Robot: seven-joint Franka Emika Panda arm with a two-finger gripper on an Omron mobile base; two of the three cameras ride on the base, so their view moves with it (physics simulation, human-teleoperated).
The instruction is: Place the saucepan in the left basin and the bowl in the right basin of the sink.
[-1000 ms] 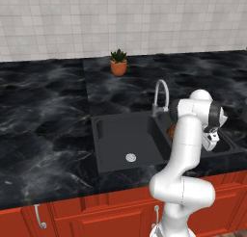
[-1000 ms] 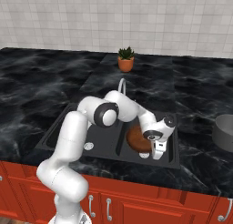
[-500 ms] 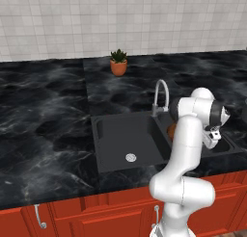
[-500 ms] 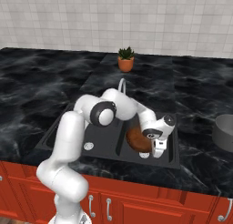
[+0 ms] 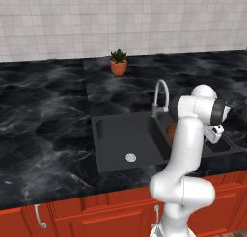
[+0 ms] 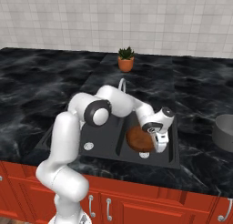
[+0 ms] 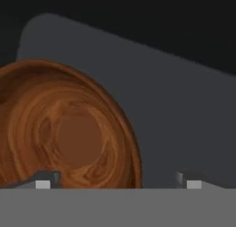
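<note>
With the bowl (image 6: 139,139) lying in the right basin (image 6: 170,150) and my pincer (image 7: 115,182) wide open, empty, I judge the saucepan (image 6: 224,133) at the counter's right edge comes next.

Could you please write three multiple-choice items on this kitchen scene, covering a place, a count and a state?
1. Where is the bowl?
A. in the narrower basin of the sink
B. on the counter beside the plant
C. in the wider basin

2. How many silver drains show in the wider basin?
A. none
B. one
C. three

3. How is the hand?
A. shut on the bowl
B. shut on the faucet
C. open

Answers:
1 A, the right base view shows the bowl down in the narrower basin.
2 B, a single round drain shows.
3 C, its fingertips stand wide apart in the hand view, gripping nothing.
</note>
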